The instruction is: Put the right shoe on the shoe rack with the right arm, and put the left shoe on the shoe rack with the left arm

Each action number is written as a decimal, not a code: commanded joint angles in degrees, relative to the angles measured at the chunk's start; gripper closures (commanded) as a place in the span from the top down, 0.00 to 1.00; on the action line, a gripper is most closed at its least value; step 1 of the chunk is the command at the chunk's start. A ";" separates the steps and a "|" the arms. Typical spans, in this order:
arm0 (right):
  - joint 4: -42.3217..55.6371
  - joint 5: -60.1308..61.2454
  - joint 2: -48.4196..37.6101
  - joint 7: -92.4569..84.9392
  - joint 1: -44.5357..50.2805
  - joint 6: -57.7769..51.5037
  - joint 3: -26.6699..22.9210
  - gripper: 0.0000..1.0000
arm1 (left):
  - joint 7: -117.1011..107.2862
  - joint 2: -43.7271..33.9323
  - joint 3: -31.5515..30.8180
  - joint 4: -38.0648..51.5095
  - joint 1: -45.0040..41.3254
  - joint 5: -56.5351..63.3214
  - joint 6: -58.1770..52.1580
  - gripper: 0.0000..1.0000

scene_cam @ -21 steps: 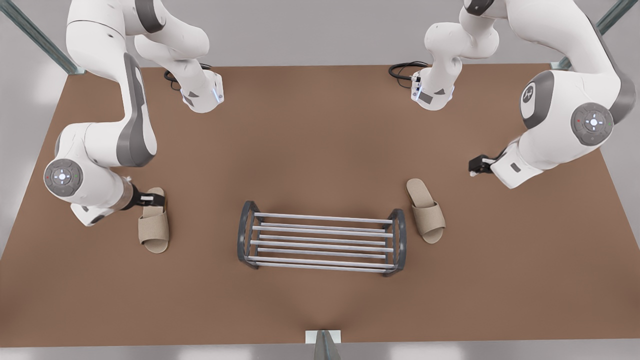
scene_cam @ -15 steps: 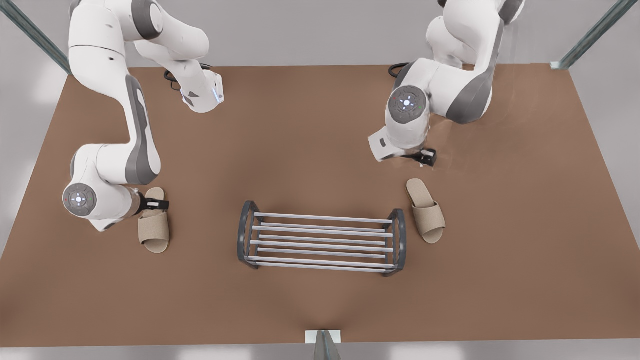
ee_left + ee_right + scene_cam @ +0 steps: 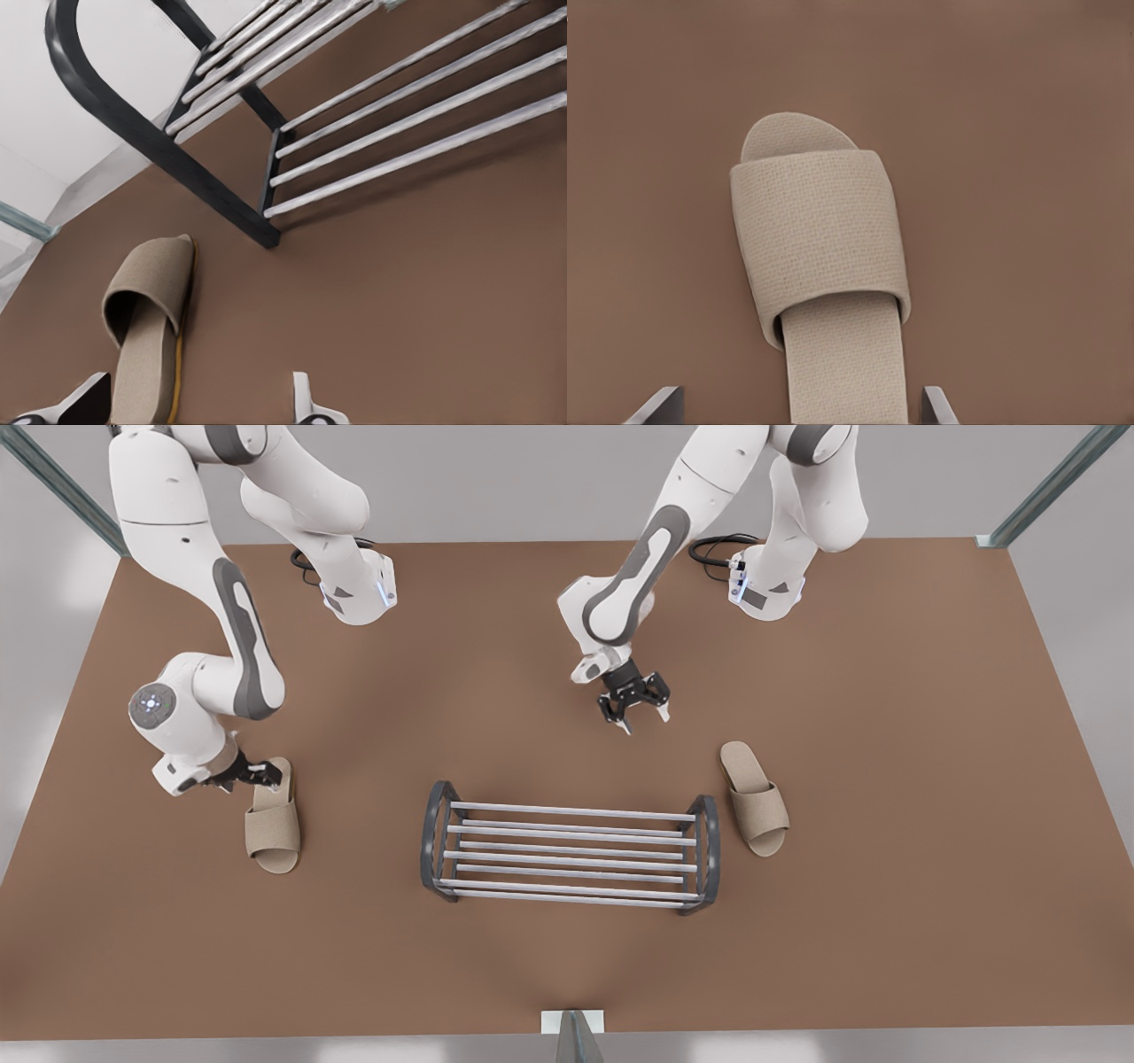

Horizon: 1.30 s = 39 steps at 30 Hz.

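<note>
left gripper point(image 3: 634, 710) swung in from table edge, open

No readable text, label, brand, number or sign appears on anything in these views. The slippers, the rack and the counter are plain, and the small marks on the arm housings are too small to read as writing.
</note>
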 commanded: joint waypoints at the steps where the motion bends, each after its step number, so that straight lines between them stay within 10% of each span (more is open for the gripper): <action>1: 0.03 0.23 0.38 -25.63 -1.79 10.47 0.04 1.00 | -105.76 -2.83 1.08 -5.25 0.05 13.91 17.41 1.00; 16: -1.91 -0.03 2.84 -28.35 -5.74 9.94 1.18 1.00 | -105.59 0.77 16.46 -17.56 0.22 32.45 18.64 1.00; 39: 1.61 1.90 11.89 -28.00 -4.51 12.58 1.54 1.00 | -101.28 5.87 18.75 -10.53 7.96 50.56 18.73 1.00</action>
